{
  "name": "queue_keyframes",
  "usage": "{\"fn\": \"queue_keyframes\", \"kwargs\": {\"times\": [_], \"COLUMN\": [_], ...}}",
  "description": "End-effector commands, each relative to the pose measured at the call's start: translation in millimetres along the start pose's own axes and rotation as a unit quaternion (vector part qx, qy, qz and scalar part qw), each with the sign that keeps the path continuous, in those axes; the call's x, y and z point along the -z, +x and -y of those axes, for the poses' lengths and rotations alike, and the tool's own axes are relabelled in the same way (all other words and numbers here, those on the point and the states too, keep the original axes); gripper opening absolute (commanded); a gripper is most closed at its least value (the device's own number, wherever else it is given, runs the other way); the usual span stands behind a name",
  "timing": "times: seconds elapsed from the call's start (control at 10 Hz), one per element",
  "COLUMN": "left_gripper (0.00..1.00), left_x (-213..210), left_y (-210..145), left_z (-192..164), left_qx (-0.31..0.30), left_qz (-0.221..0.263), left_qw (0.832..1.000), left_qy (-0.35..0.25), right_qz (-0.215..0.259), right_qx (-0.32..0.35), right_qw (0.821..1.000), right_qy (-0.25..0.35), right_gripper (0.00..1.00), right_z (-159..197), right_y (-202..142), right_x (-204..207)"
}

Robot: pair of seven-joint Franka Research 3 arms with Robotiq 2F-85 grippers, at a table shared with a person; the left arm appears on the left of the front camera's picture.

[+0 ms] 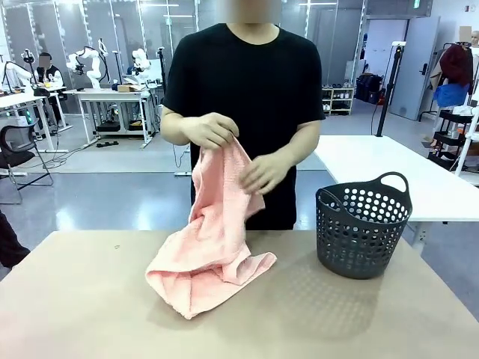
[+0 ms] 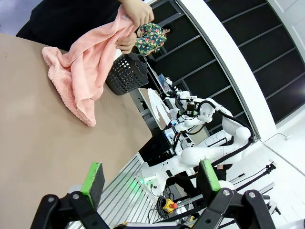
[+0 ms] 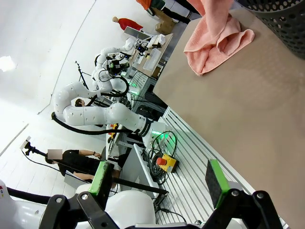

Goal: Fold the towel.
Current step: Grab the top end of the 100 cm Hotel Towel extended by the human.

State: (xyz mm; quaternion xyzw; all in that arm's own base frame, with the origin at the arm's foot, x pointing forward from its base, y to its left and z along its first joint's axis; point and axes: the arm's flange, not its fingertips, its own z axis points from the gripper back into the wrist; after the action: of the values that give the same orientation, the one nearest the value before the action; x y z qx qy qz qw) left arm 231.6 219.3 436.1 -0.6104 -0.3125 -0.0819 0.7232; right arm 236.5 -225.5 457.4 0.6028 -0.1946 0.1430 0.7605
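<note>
A person stands at the far side of the worktop and holds up the pink towel with both hands. One hand grips the top of the towel, up near the chest. The other hand holds the towel's edge a bit lower, on the side nearer the basket. The top part of the towel hangs down from the hands. The bottom part lies in a soft, crumpled heap on the worktop, near the middle. One corner of the heap sticks out flat toward the basket. The basket is dark grey with round holes and loop handles. It stands upright on the worktop on the robot's right side, near the towel but not touching it. The left tool is back by the robot's edge of the worktop, well apart from the towel. Its two fingers with green pads are spread wide and hold nothing. From there the towel looks like a pink bundle lying in front of the basket. The right tool is also back by the robot's edge, well apart from the towel and the basket. Its fingers are spread wide too, and they hold nothing.
</note>
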Motion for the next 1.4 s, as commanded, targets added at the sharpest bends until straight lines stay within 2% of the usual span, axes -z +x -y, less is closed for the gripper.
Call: {"fn": "queue_keyframes", "kwargs": {"times": [0.0,1.3], "left_gripper": [1.0,1.0], "left_x": [-1.5,-1.5], "left_y": [3.4,3.4], "left_z": [1.4,1.4], "left_qx": [0.001,0.001], "left_qz": [-0.003,-0.003], "left_qw": [1.0,1.0], "left_qy": [0.002,0.002], "right_qz": [0.003,0.003], "right_qx": [-0.001,-0.001], "right_qw": [1.0,1.0], "right_qy": [-0.002,-0.002], "right_gripper": [1.0,1.0], "right_z": [-3.7,-3.7], "right_y": [2.1,2.1], "right_x": [-2.1,-2.1]}}
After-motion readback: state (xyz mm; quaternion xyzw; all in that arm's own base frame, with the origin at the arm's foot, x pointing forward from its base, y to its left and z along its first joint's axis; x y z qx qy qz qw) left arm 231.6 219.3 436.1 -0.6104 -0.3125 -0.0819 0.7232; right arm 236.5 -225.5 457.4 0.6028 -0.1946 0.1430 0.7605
